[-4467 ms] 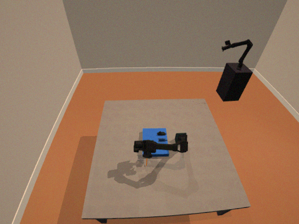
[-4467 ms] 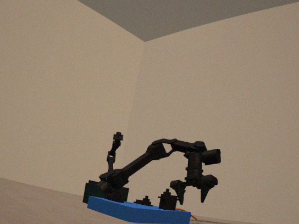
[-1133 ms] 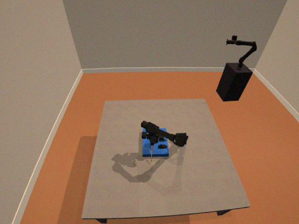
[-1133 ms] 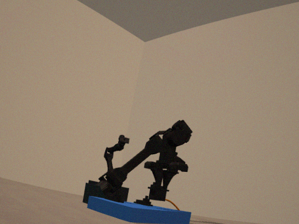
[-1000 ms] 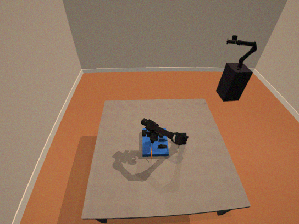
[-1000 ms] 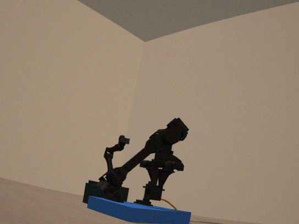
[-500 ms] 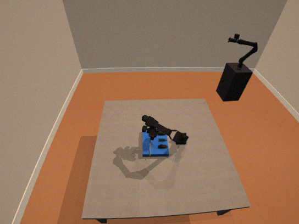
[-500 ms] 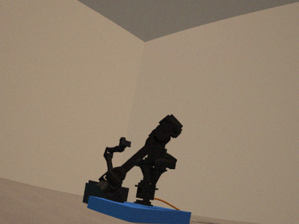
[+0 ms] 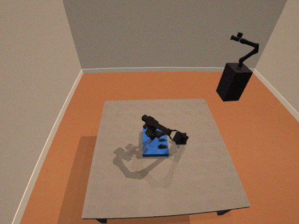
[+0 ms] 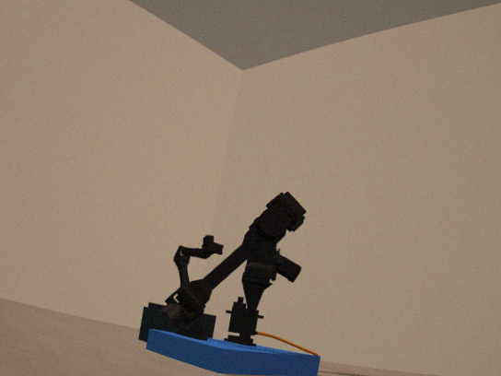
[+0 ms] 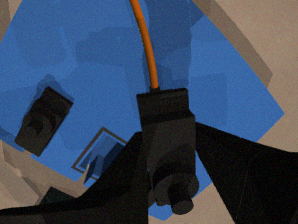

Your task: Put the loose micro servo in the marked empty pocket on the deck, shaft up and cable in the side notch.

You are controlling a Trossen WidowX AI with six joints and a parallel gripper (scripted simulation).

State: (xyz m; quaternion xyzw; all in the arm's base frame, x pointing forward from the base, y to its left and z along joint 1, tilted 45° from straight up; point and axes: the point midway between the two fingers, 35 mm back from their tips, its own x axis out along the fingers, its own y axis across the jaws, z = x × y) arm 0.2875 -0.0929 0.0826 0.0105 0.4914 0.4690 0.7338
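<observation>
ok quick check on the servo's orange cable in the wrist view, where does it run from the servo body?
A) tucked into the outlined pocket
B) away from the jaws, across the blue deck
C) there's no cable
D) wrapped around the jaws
B: the orange cable leaves the held micro servo and runs up-frame over the blue deck, clear of the outlined pocket.

Deck point(image 11: 80, 36): blue, matt, smooth, plastic-looking; under jaws.
Micro servo point(image 11: 166, 129): black, matt plastic look; clamped betw. jaws.
Cable point(image 11: 143, 30): orange, smooth, slight sheen; runs fwd from jaws.
Gripper point(image 11: 156, 183): black, matt, no gloss.
Table top point(image 9: 176, 178): grey, matt, faintly mottled; around deck.
</observation>
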